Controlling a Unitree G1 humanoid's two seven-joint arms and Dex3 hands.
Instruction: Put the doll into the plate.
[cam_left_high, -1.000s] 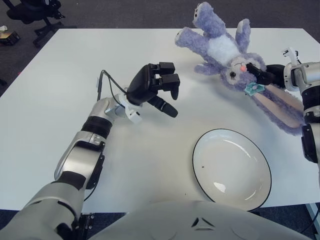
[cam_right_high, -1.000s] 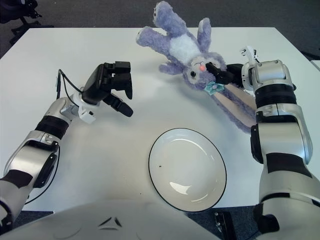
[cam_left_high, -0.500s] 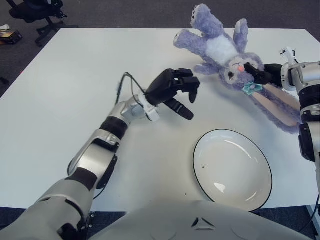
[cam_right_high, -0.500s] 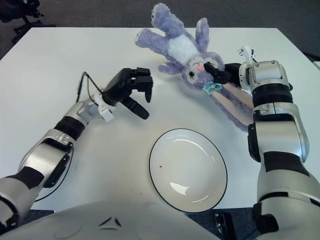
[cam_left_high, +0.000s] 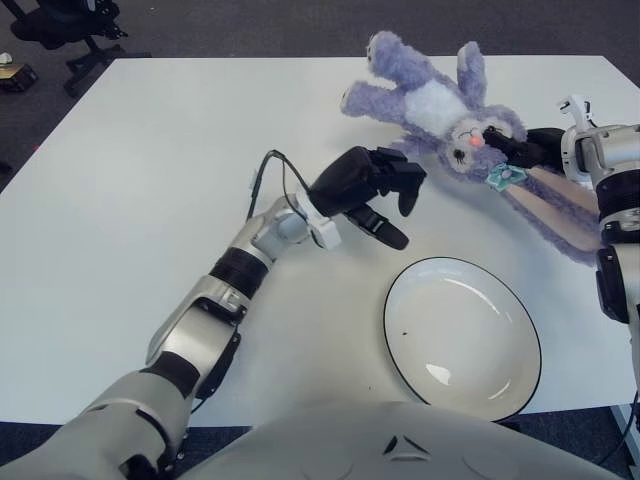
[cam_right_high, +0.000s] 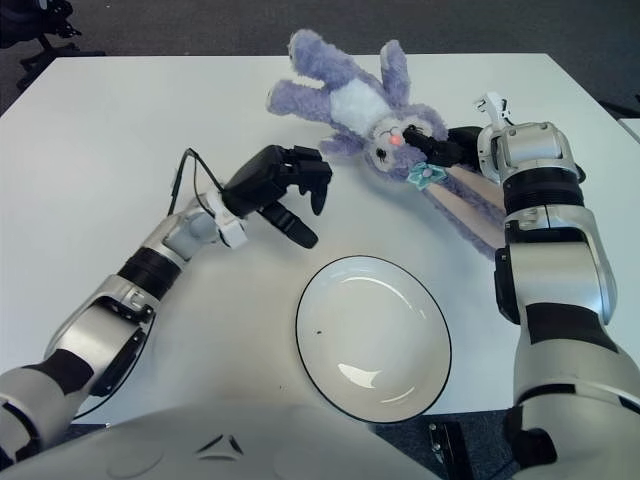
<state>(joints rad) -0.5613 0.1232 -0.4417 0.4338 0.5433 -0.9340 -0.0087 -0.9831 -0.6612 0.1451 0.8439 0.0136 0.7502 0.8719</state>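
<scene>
A purple plush bunny doll (cam_left_high: 432, 100) lies on the white table at the back right, its long ears (cam_left_high: 560, 205) trailing to the right. My right hand (cam_left_high: 512, 148) is at the doll's head beside a teal bow, with its black fingers closed on the plush. My left hand (cam_left_high: 395, 215) hovers just left of the doll and above the plate's far-left side, fingers curled and holding nothing. The white plate (cam_left_high: 388, 315) with a dark rim sits at the front right with nothing in it.
The table's right edge runs well to the right of the doll's ears. A black office chair (cam_left_high: 60, 25) stands on the dark floor beyond the far-left corner. My torso fills the bottom of both views.
My left hand has swung right across the table to just beside the doll. The doll has shifted and turned a little to the left with my right hand at its head.
</scene>
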